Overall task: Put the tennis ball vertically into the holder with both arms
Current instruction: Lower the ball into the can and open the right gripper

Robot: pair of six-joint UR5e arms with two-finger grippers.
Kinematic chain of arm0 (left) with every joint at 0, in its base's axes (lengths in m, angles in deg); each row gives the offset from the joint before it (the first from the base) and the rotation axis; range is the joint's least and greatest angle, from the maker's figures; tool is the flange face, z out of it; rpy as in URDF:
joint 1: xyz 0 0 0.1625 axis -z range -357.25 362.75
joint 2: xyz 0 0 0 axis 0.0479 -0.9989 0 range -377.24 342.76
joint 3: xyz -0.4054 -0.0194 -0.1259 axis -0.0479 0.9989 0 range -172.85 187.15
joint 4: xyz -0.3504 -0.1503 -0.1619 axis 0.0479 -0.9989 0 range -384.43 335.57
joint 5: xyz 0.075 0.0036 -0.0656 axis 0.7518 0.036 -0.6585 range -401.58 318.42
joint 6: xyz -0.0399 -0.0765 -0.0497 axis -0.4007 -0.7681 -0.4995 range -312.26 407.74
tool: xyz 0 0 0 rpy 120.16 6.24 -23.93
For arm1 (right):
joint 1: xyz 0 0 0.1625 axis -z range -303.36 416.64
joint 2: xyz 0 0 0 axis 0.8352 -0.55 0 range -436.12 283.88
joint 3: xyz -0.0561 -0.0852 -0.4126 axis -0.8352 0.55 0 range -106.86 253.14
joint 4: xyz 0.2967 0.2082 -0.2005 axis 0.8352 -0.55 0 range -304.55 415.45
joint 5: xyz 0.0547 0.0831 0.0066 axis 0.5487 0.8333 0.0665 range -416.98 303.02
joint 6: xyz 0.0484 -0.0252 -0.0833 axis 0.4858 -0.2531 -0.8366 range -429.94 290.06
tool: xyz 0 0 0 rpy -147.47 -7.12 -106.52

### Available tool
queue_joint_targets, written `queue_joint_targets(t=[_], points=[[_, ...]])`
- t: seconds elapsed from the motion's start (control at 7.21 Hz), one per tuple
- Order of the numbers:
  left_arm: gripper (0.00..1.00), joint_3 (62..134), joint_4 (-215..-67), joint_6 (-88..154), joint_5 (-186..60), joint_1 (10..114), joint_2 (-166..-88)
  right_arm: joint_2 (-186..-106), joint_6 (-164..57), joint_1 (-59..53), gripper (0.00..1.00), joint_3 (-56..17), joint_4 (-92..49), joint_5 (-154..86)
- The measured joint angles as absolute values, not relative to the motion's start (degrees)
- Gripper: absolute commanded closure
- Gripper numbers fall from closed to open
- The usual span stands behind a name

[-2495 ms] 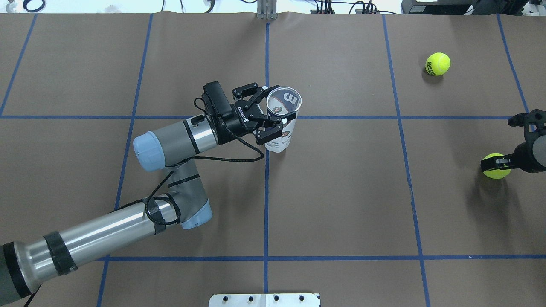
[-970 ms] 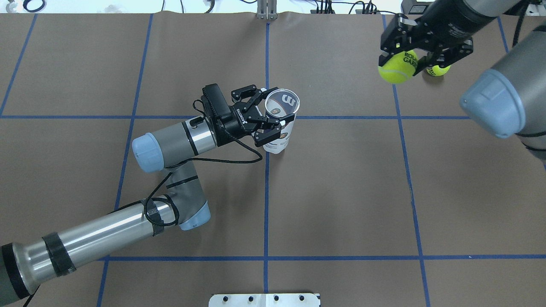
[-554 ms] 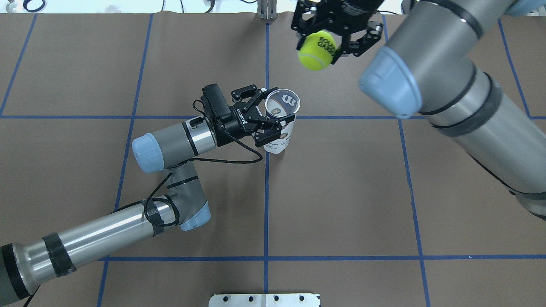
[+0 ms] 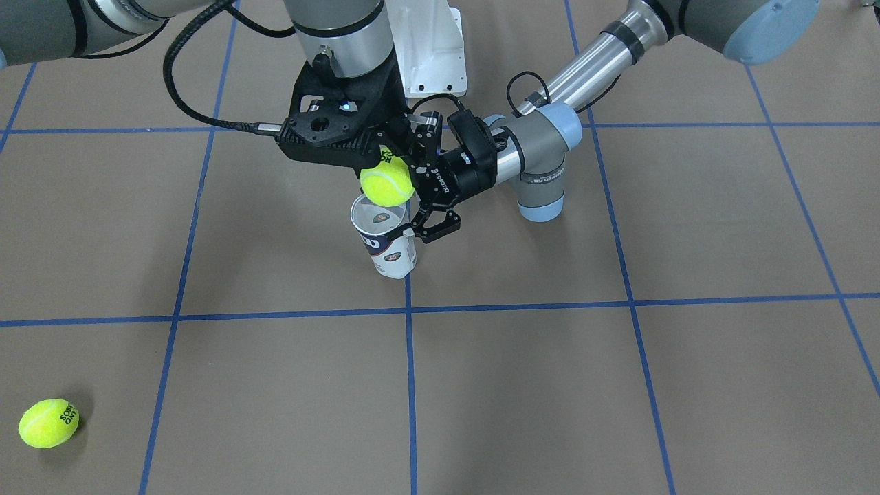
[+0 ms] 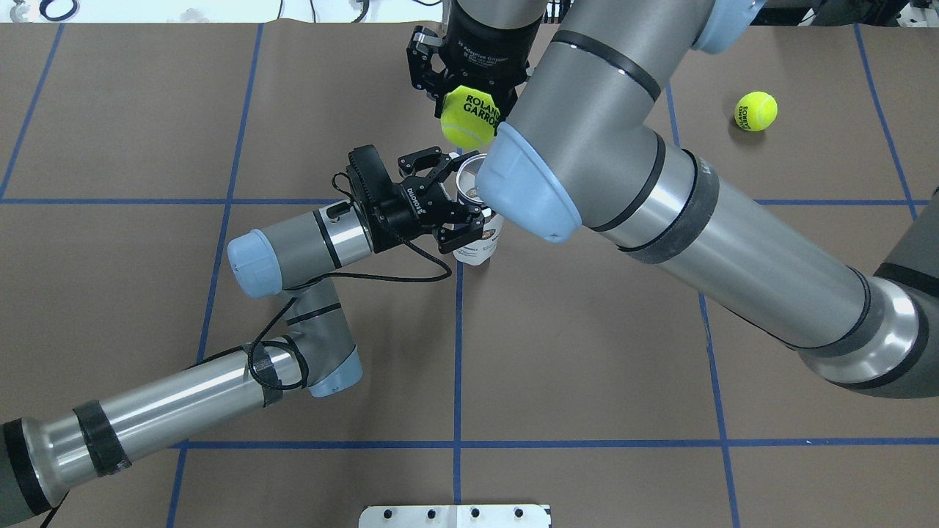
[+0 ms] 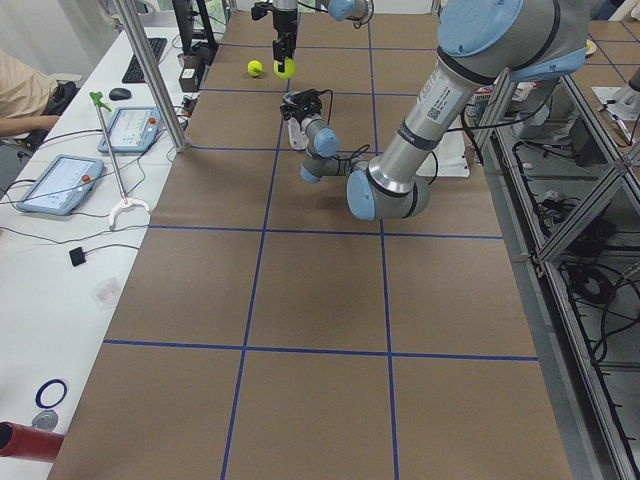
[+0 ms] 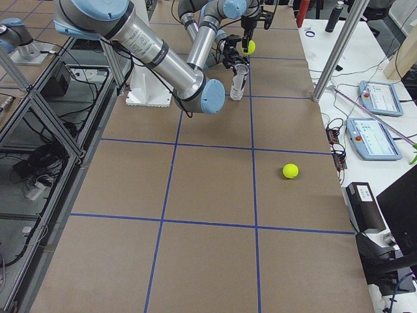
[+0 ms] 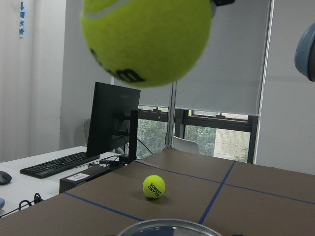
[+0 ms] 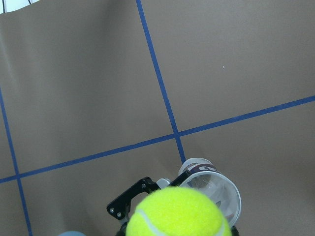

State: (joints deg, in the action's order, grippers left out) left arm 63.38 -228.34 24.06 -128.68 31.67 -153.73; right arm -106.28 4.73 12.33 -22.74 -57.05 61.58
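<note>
The holder (image 4: pixel 388 242) is a clear tube with a navy and white label. It stands upright near the table's middle, mouth open upward, and my right arm partly covers the holder (image 5: pixel 477 246) from overhead. My left gripper (image 4: pixel 410 218) (image 5: pixel 458 199) is shut on its side. A yellow-green tennis ball (image 4: pixel 387 184) (image 5: pixel 471 117) hangs just above the mouth, outside the tube, with my right gripper (image 4: pixel 379 172) (image 5: pixel 469 103) shut on it from above. The right wrist view shows the tennis ball (image 9: pixel 177 214) beside the holder's rim (image 9: pixel 215 190). The left wrist view looks up at the tennis ball (image 8: pixel 147 39).
A second tennis ball (image 5: pixel 755 111) (image 4: pixel 48 423) lies loose at the far right of the table. The white pedestal base (image 4: pixel 433 55) stands at the robot's side. My right arm's wrist (image 5: pixel 528 183) overhangs the holder. A side desk with tablets (image 6: pixel 128 128) runs along the far edge.
My right arm has swung in from the right with the tennis ball, moving left until the ball hangs over the holder. The left gripper and holder have stayed put.
</note>
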Motion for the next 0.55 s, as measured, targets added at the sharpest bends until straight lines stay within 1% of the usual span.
queue_joint_targets(t=[0.14,0.28,0.42,0.55], points=[[0.23,63.3,-228.3,24.1,-128.7,31.7,-153.7,-106.4,4.6,13.5,0.99,-22.7,-58.3,59.9],[0.23,63.2,-228.3,24.1,-128.7,31.7,-153.7,-106.7,4.4,14.3,0.94,-22.8,-59.0,58.6],[0.23,63.2,-228.3,24.1,-128.8,31.7,-153.7,-107.2,4.0,14.6,0.84,-22.9,-59.2,58.1],[0.23,63.1,-228.3,24.1,-128.8,31.7,-153.7,-107.7,3.8,14.7,0.76,-23.0,-59.3,57.8]])
